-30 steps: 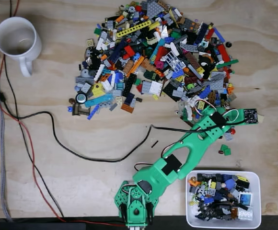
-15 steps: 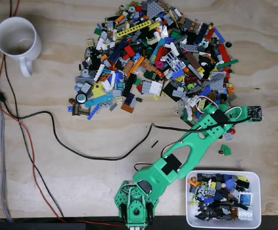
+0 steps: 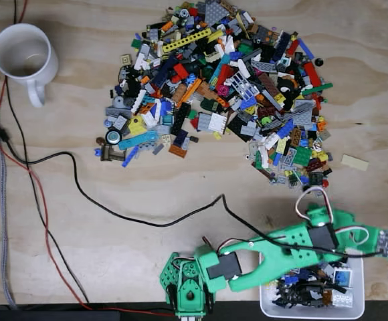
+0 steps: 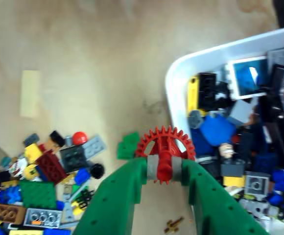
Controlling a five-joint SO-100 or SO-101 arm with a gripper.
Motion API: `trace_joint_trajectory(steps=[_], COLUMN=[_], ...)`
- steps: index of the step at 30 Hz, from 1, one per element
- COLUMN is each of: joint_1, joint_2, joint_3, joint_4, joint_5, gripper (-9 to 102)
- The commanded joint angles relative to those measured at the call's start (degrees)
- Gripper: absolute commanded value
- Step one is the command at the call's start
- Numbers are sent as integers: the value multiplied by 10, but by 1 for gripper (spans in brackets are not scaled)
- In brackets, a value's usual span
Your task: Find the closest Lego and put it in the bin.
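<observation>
In the wrist view the hand is clamped on a red gear, its red hub pinched between the two green fingers, closed to just that width. The gear hangs above the bench, just left of the white bin's rim. Left of the hand lies the edge of the Lego pile, and a small green brick sits just behind the gear. In the fixed view the arm reaches across the bin.

Red gear with a red hub, green arm, white bin, pale wooden table
</observation>
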Motion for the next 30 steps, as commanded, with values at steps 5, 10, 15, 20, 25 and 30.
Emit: trace_joint_trajectory(steps=[5,10,15,20,25,30], joint_1=[105,105,61,-91,-316,-505], joint_2=[135,156,174,245,367,472], joint_3=[142,200,199,275,442,579], joint_4=[-46,-112,-156,-216,-272,-307], joint_5=[-64,-62,-61,-128,-133,-75], gripper=[4,14,22,21,21,21])
